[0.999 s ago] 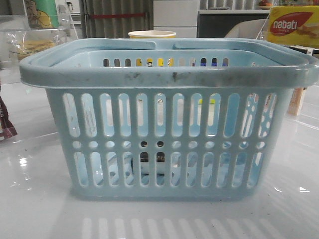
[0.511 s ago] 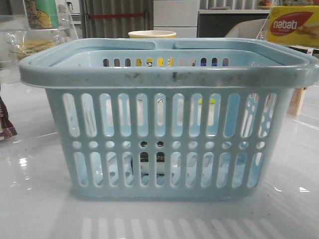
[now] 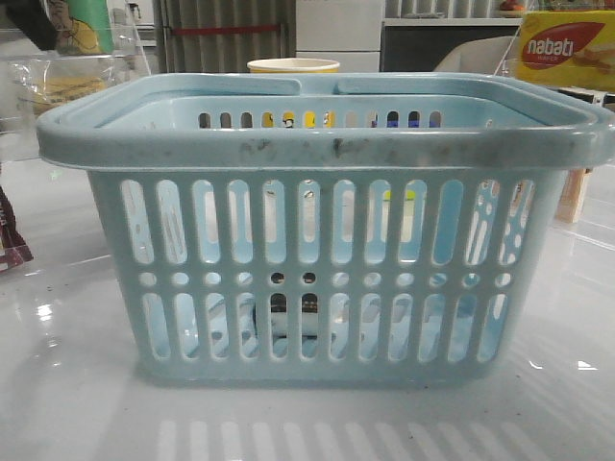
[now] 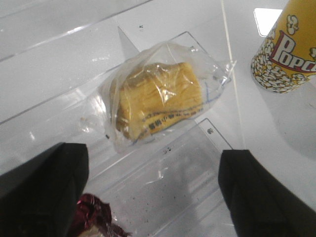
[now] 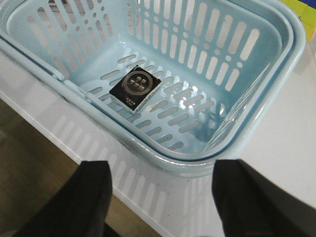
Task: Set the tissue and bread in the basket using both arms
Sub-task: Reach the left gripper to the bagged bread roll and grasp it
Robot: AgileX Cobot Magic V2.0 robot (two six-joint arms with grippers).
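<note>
The pale blue basket (image 3: 317, 144) stands in the middle of the table and also shows in the right wrist view (image 5: 197, 163). The tissue (image 5: 136, 89), a small white pack with a black top, lies on the basket floor; it shows dimly through the slots in the front view (image 3: 288, 312). The bread (image 4: 160, 101), golden in a crinkly clear bag, lies in a clear acrylic tray at the far left (image 3: 58, 91). My left gripper (image 4: 153, 197) is open and empty, above and just short of the bread. My right gripper (image 5: 160, 202) is open and empty, outside the basket's rim.
A yellow popcorn cup (image 4: 286, 49) stands near the bread tray; its rim shows behind the basket (image 3: 293, 65). A dark red wrapper (image 4: 91, 217) lies by my left finger. A yellow nabati box (image 3: 562, 48) sits at the back right. The table edge (image 5: 74, 148) runs under my right gripper.
A dark part of my left arm has come into the top left corner of the front view, above the bread tray. The basket and the tissue have not moved.
</note>
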